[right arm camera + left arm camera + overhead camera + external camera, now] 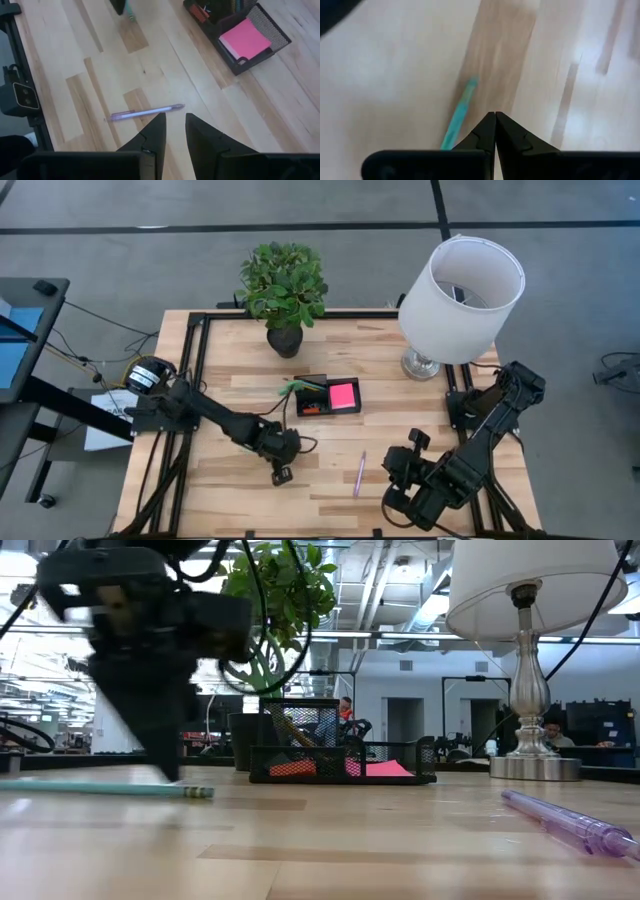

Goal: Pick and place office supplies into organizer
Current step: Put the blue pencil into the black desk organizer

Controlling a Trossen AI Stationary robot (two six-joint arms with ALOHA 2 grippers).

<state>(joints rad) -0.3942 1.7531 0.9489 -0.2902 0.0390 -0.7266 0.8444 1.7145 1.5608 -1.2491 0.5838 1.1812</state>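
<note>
Light wood plank tabletop [220,480], grey floor; office room behind. No readable writing. Left gripper [495,122] fingers pressed together beside thin teal pencil [459,114]; right gripper [174,131] fingers slightly parted, empty.

Even bright light; left claw [165,755] motion-blurred; tabletop glare.

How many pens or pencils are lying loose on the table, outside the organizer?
2. A teal pencil lies on the wood under the left tool, which is shut. A purple pen lies just ahead of the right tool. Others may be hidden inside the organizer.
</note>
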